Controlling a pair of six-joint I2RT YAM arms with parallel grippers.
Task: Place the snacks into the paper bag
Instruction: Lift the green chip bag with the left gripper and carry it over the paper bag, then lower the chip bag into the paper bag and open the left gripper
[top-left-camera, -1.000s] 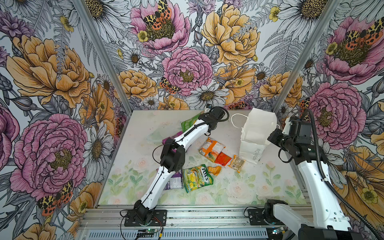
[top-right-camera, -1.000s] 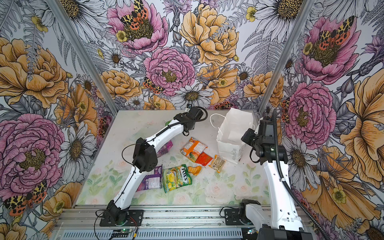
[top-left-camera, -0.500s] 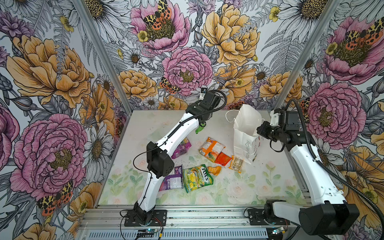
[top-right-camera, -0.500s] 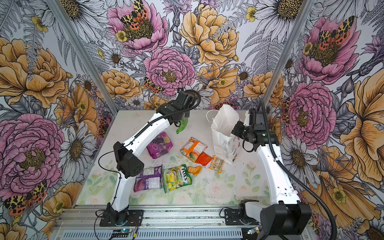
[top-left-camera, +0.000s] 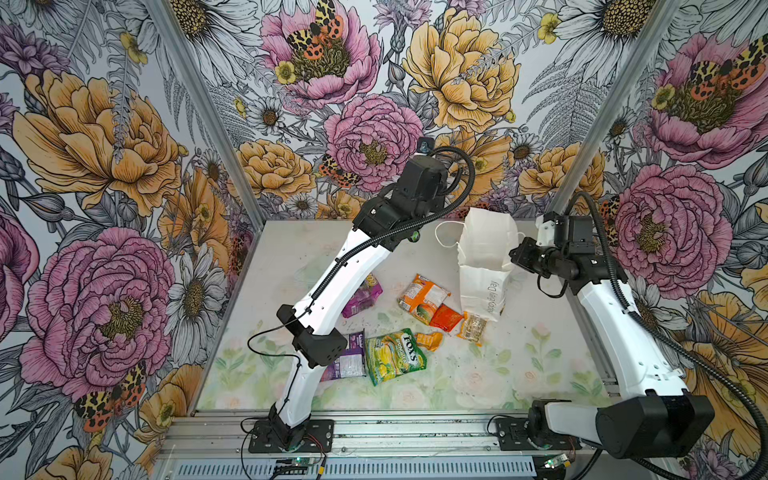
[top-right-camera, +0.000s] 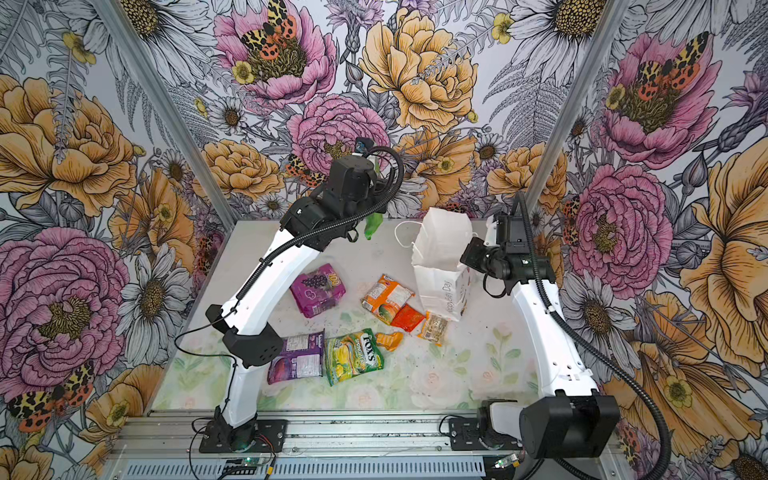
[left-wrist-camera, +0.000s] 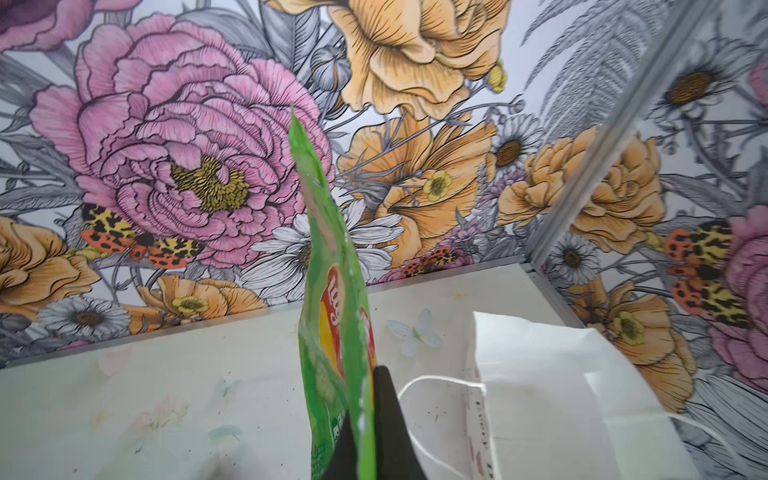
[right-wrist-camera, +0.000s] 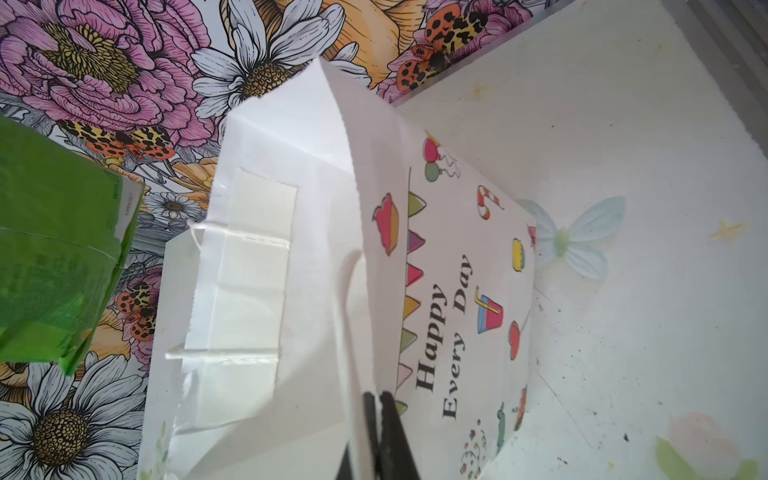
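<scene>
My left gripper (left-wrist-camera: 365, 415) is shut on the green Lay's packet (left-wrist-camera: 332, 270) and holds it on edge in the air, left of the paper bag's mouth. In a top view the packet (top-right-camera: 372, 224) hangs below the left wrist. The white paper bag (top-left-camera: 484, 266) (top-right-camera: 440, 270) stands near the back right with its mouth open. My right gripper (right-wrist-camera: 374, 399) is shut on its printed wall (right-wrist-camera: 436, 291) at the rim. Several snacks lie on the table: a purple packet (top-right-camera: 318, 289), an orange-white one (top-right-camera: 386, 297), FOX'S (top-right-camera: 353, 355), another purple one (top-right-camera: 297, 361).
A small red-orange packet (top-right-camera: 407, 318), a small clear one (top-right-camera: 434, 328) and a small orange one (top-right-camera: 390, 338) lie close to the bag's foot. The bag's cord handle (left-wrist-camera: 419, 399) loops out toward the left gripper. Flowered walls close in the table on three sides.
My left arm has lifted the green packet off the table and carried it up toward the bag. My right arm has shifted the bag left and turned it a little, its mouth still open.
</scene>
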